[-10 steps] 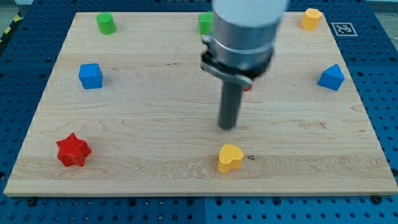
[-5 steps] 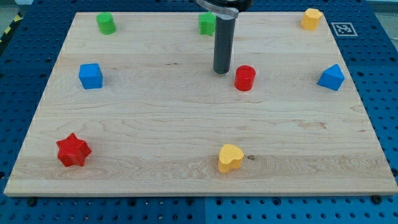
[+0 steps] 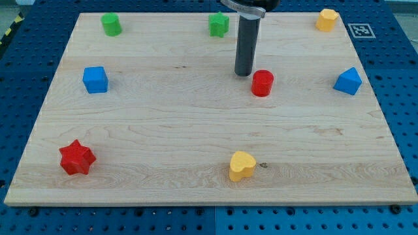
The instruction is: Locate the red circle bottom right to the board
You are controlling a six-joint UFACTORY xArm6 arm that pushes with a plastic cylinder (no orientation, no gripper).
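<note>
The red circle is a short red cylinder standing on the wooden board, right of centre in its upper half. My tip rests on the board just to the upper left of the red circle, touching or almost touching its edge. The dark rod rises from the tip out of the view's top.
A green star sits at top centre, a green cylinder top left, a yellow block top right. A blue cube is at the left, a blue block at the right, a red star bottom left, a yellow heart bottom centre.
My tip moved from mid-board up toward the view's top, then right to the red circle. The red circle has shifted slightly right and down.
</note>
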